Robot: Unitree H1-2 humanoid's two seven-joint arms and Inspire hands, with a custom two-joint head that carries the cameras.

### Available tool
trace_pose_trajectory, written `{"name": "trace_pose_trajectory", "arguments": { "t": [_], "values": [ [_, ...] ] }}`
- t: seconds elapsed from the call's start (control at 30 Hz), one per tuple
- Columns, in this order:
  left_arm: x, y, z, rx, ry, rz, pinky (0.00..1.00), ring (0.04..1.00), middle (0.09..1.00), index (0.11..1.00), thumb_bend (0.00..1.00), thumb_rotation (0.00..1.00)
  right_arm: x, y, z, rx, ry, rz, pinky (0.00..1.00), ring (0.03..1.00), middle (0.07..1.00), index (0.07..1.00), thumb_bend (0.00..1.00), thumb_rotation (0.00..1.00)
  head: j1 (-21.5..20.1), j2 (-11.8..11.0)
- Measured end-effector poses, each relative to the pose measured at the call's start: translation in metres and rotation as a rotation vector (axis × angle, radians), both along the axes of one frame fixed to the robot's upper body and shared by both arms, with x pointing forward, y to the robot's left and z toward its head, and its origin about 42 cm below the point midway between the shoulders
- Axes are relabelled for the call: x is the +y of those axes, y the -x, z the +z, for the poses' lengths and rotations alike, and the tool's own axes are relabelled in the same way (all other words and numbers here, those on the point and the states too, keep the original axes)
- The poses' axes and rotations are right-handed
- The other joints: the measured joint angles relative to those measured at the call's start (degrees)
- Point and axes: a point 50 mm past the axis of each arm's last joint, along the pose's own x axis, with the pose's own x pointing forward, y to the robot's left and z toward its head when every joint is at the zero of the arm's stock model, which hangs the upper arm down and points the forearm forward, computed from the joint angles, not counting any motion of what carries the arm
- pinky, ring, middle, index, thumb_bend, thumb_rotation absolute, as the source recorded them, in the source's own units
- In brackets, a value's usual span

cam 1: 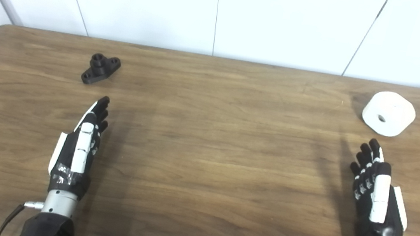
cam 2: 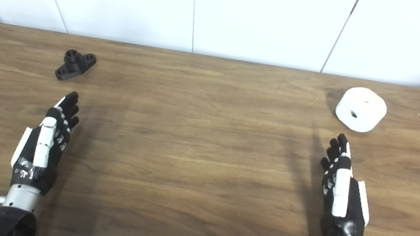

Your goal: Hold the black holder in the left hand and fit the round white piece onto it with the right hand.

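Nearest: left hand (cam 1: 78, 148), edge-on above the worktop (cam 1: 212, 156), fingers extended and together, grasping nothing; right hand (cam 1: 375, 192), same posture on the opposite side, fingers slightly spread, likewise empty. Both point away toward the far edge. Middle ground: bare wood between the two hands. Farther, left: holder (cam 1: 101, 69), black, a flat base with holes and a short raised boss, lying on the worktop just beyond the left hand's fingertips, apart from them. Farther, right: white piece (cam 1: 389, 113), round, thick, with a central hole, resting tilted so the hole faces the camera, just beyond the right hand, not touched. The two parts lie well apart, at opposite sides. Farthest: white panelled wall (cam 1: 217, 11). Status, by judgement: nothing done; both parts remain to be picked up, brought together, and the white piece seated on the holder's boss.
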Motion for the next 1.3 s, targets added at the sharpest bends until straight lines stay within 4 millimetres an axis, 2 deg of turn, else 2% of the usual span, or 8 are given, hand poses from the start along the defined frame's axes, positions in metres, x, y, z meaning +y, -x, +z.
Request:
{"name": "trace_pose_trajectory", "arguments": {
  "t": [0.07, 0.23, 0.3, 0.53, 0.77, 0.8, 0.93, 1.3],
  "values": [
    [-0.002, 0.001, -0.002, 0.002, 0.002, 0.0, 1.0, 0.977, 0.966, 0.939, 0.37, 0.9, -0.001, 0.0, -0.001, -0.005, 0.001, 0.001, 1.0, 1.0, 0.984, 0.994, 0.55, 1.0, 1.15, -0.89],
    [-0.01, 0.002, -0.005, -0.008, -0.005, -0.006, 1.0, 0.986, 0.976, 0.941, 0.4, 0.91, -0.007, 0.001, -0.006, -0.021, 0.002, 0.007, 1.0, 1.0, 0.99, 0.998, 0.57, 1.0, 6.07, -4.13],
    [-0.013, 0.002, -0.007, -0.002, -0.013, -0.004, 1.0, 0.985, 0.975, 0.94, 0.4, 0.9, -0.011, 0.002, -0.008, -0.027, 0.018, 0.023, 1.0, 1.0, 0.994, 1.0, 0.57, 1.0, 6.69, -4.49],
    [-0.024, 0.003, -0.013, -0.01, -0.019, -0.012, 1.0, 0.99, 0.978, 0.947, 0.38, 0.92, -0.019, 0.003, -0.011, -0.044, 0.023, 0.034, 1.0, 1.0, 0.988, 1.0, 0.56, 1.0, 10.91, -9.15],
    [-0.028, 0.004, -0.015, -0.034, -0.036, -0.001, 1.0, 0.989, 0.978, 0.938, 0.39, 0.9, -0.026, 0.004, -0.012, -0.041, 0.022, 0.044, 1.0, 1.0, 0.987, 0.998, 0.62, 1.0, 11.88, -10.73],
    [-0.029, 0.004, -0.015, -0.035, -0.042, 0.0, 1.0, 0.988, 0.977, 0.937, 0.39, 0.89, -0.027, 0.004, -0.013, -0.041, 0.025, 0.043, 1.0, 1.0, 0.987, 0.997, 0.64, 1.0, 12.05, -11.78],
    [-0.03, 0.004, -0.015, -0.04, -0.047, 0.0, 1.0, 0.993, 0.98, 0.94, 0.39, 0.88, -0.031, 0.004, -0.013, -0.039, 0.037, 0.048, 1.0, 1.0, 0.985, 0.993, 0.68, 1.0, 12.06, -12.92],
    [-0.031, 0.004, -0.015, -0.056, -0.048, -0.004, 1.0, 1.0, 0.987, 0.945, 0.37, 0.85, -0.034, 0.004, -0.014, -0.061, 0.049, 0.058, 1.0, 1.0, 0.969, 0.978, 0.74, 1.0, 10.83, -15.65]
  ]
}}
